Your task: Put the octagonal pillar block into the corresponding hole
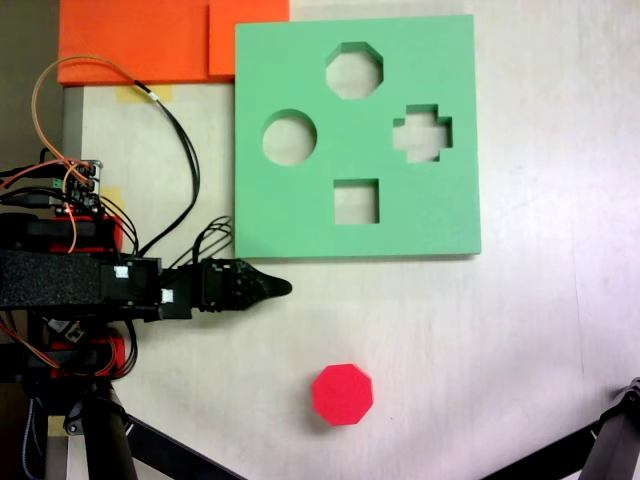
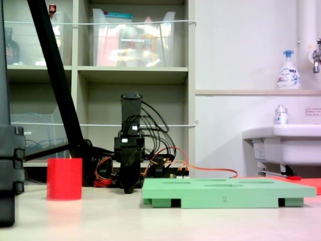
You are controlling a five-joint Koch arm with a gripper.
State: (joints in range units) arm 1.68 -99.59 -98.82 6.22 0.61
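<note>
**Octagonal pillar block loose on worktop, board cutouts all unfilled**

Octagonal pillar block [image 1: 342,394]: bright red, standing upright on the pale worktop [image 1: 540,340], eight-sided face up in the fixed view from above. In the low fixed view it [image 2: 64,178] reads as a plain red upright prism left of the arm. Nothing touches it. It sits well apart from the green foam board [image 1: 300,215], below the board's lower edge in the top-down view.

The board lies flat, raised on small feet in the low view [image 2: 228,192]. Four cutouts: the corresponding hole [image 1: 354,70], eight-sided, near the top edge; a round cutout [image 1: 289,137] at left; a cross-shaped cutout [image 1: 422,133] at right; a square cutout [image 1: 356,201] at the bottom. All four show only the worktop through them.

Gripper [image 1: 278,288]: black, low over the worktop, pointing right in the top-down view, just below the board's lower left corner, between board and block but touching neither. Its tip comes to one dark point; jaws look pressed together or stacked, so the opening cannot be told. It carries nothing. In the low view the gripper [image 2: 129,188] points down, tip near the surface.

Orange foam sheets [image 1: 150,40] lie at the top left, beside the board's corner. Wires [image 1: 185,150] loop from the arm base.
</note>
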